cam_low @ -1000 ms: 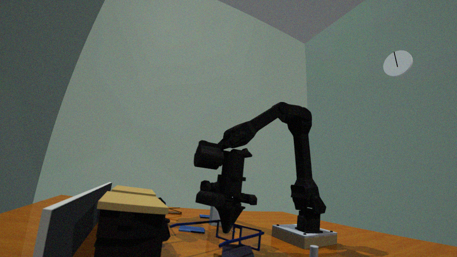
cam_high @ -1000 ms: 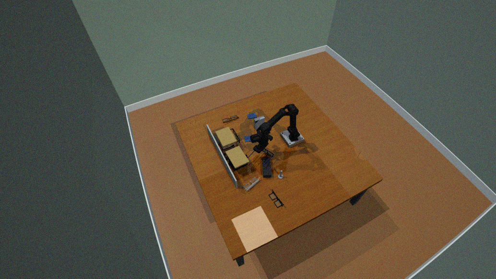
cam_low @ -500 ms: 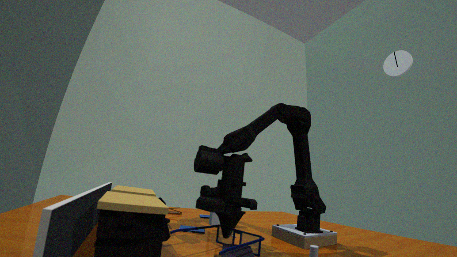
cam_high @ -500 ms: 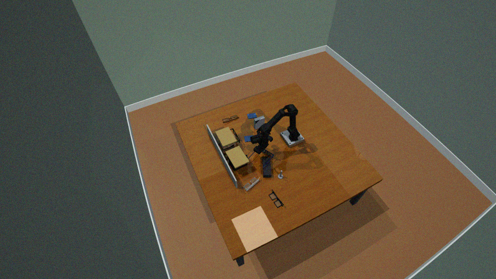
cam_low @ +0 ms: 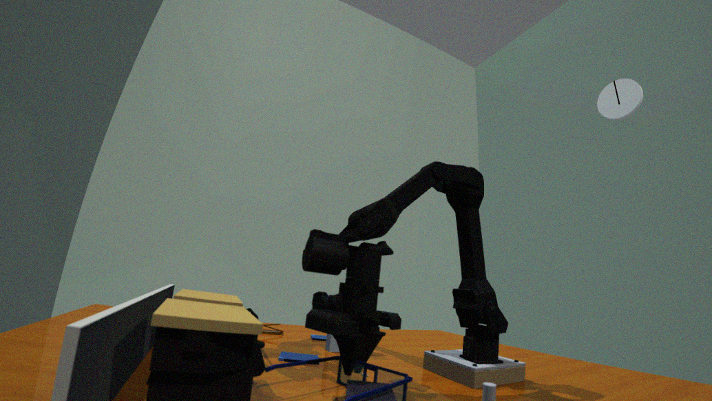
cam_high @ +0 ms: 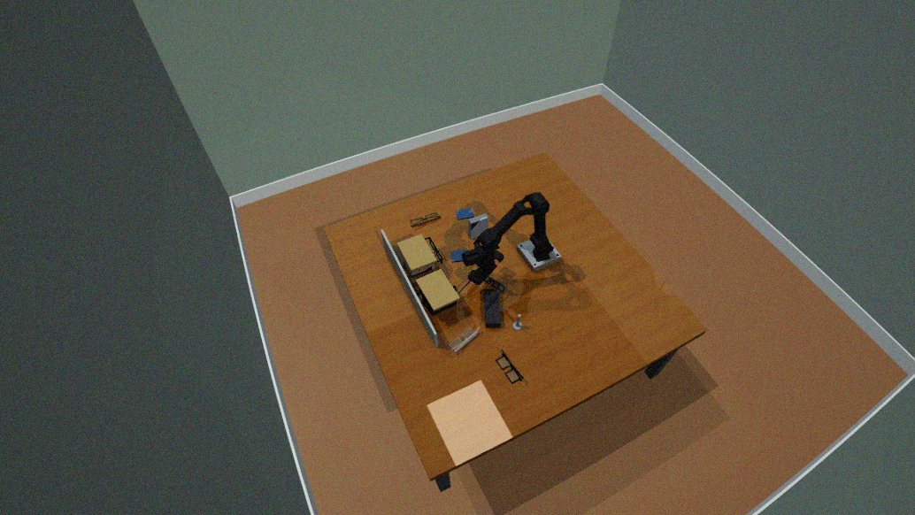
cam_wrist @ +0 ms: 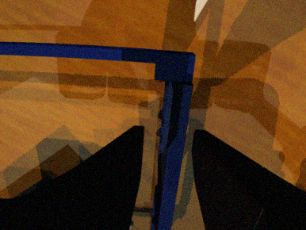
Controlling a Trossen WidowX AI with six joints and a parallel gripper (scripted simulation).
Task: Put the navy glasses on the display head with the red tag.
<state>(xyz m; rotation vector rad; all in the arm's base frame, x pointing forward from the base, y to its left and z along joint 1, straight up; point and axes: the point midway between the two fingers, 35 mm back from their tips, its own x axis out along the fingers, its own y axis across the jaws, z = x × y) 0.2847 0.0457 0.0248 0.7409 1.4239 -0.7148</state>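
Navy glasses (cam_wrist: 168, 136) sit low over the table just in front of the near display head (cam_low: 206, 343), frame bar running lengthwise between the parted, non-gripping fingers of the gripper (cam_wrist: 168, 184).

Glossy wood-grain table (cam_high: 595, 300) (matt walls)
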